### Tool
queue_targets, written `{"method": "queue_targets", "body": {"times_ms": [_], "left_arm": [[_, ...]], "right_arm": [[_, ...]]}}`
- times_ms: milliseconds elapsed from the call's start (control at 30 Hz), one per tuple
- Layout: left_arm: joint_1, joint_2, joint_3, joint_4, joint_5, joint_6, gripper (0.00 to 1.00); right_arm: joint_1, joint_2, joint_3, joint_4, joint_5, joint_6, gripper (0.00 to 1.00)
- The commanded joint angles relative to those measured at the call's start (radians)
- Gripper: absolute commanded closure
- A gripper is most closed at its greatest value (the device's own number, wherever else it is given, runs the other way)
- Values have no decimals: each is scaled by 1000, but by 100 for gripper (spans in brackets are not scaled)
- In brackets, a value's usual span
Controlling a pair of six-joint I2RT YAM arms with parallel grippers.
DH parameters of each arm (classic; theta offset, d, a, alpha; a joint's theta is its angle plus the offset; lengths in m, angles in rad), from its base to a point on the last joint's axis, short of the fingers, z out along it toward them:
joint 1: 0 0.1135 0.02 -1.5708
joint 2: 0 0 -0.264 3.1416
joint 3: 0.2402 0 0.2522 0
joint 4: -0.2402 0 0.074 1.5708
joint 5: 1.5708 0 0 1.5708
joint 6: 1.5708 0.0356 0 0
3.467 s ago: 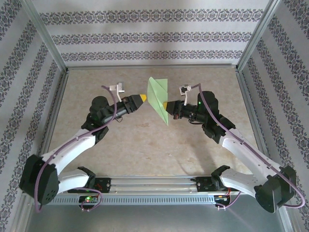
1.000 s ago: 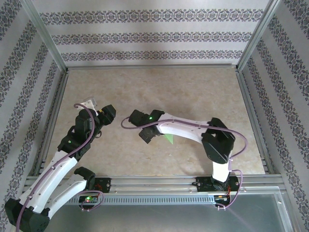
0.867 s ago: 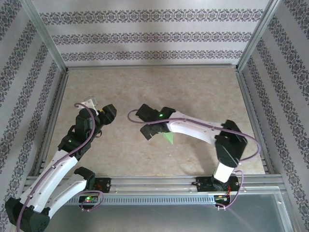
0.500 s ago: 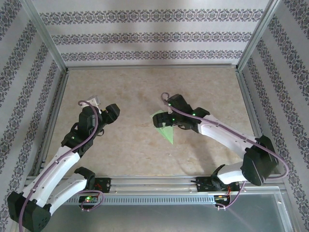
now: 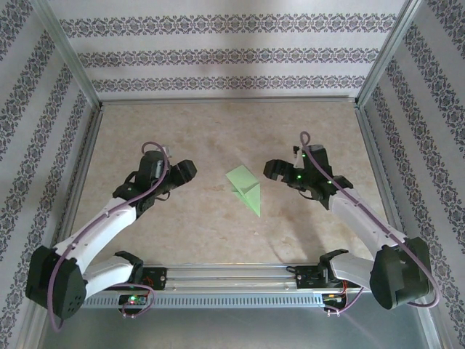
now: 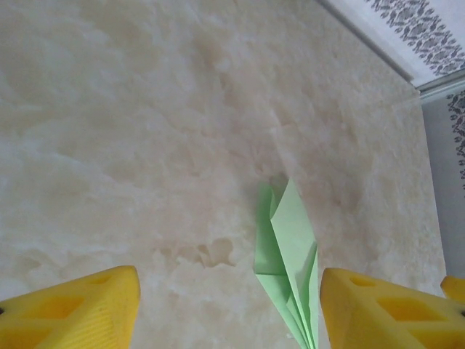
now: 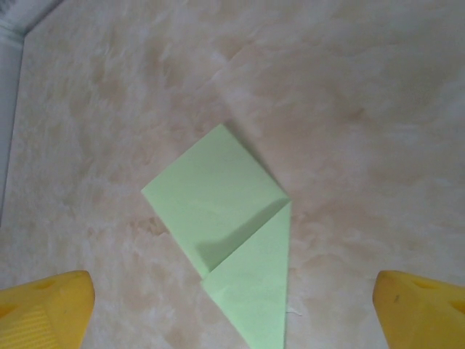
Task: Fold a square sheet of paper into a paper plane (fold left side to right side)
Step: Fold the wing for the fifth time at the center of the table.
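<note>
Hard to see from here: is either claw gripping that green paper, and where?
Nothing is held. The left gripper and right gripper are open; the green paper lies free on the table between them.

paper (image 5: pixel 245 189) on table (image 5: pixel 218 123) | between left hand (image 5: pixel 190 171) and right hand (image 5: pixel 268 169)

I can't read any txt, labels, brands or nos. on my cams; wall stripes (image 5: pixel 218 54) are ornament only.
</note>
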Motion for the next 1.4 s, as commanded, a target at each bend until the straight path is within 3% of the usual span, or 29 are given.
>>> {"method": "queue_targets", "body": {"times_ms": [0, 300, 600, 900, 1367], "left_arm": [[-4, 47, 29, 62, 79, -51, 34], [-100, 314, 31, 267, 193, -169, 37], [-223, 541, 147, 361, 174, -219, 37], [-304, 653, 259, 327, 96, -234, 37], [-346, 787, 367, 332, 92, -236, 37]], "right_arm": [[-68, -32, -39, 24, -62, 51, 2], [-161, -52, -70, -8, 22, 58, 2], [-174, -88, -56, -14, 105, 49, 2], [-186, -37, -49, 13, 52, 51, 2], [-185, -15, -61, 19, -32, 50, 2]]}}
